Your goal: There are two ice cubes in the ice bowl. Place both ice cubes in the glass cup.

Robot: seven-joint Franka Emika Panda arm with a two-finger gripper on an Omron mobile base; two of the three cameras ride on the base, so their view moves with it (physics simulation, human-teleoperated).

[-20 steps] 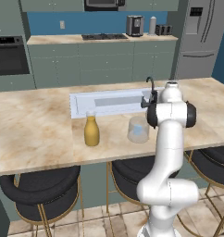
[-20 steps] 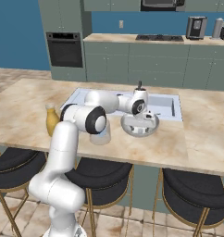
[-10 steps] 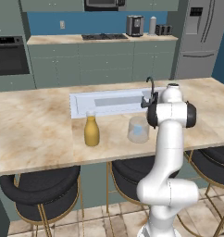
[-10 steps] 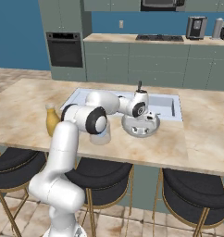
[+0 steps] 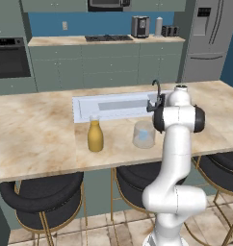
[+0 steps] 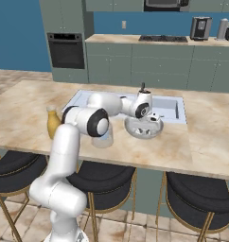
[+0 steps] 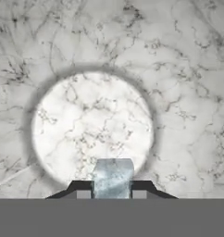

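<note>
Kitchen w/ blue back wall, oven on the left, fridge far right; marble-topped island table (image 5: 36, 139) up front, 3 dark stools tucked under it. A rectangular sink (image 6: 169, 107) is set into the table.

The ice bowl (image 6: 144, 127) sits on the table just in front of the sink, round, shallow, pale speckled inside (image 7: 93, 127). The arm reaches over it, pincer (image 6: 155, 118) low over the bowl's far side. In the hand view the pincer (image 7: 113, 192) is clamped on 1 ice cube (image 7: 113, 178): pale blue, translucent, squarish, flat sides against the two dark tips, so no real long axis to speak of. It hangs over the bowl's near edge as that view frames it. Can't spot a 2nd cube loose in the bowl.

The glass cup (image 5: 144, 134) stands upright on the table, mouth up, to the left of the bowl and apart from it, partly behind the arm in the right base view. There's a bluish tint low inside it; can't tell if that's a cube.

1 yellow bottle (image 5: 95, 136) stands upright, left of the cup.
</note>
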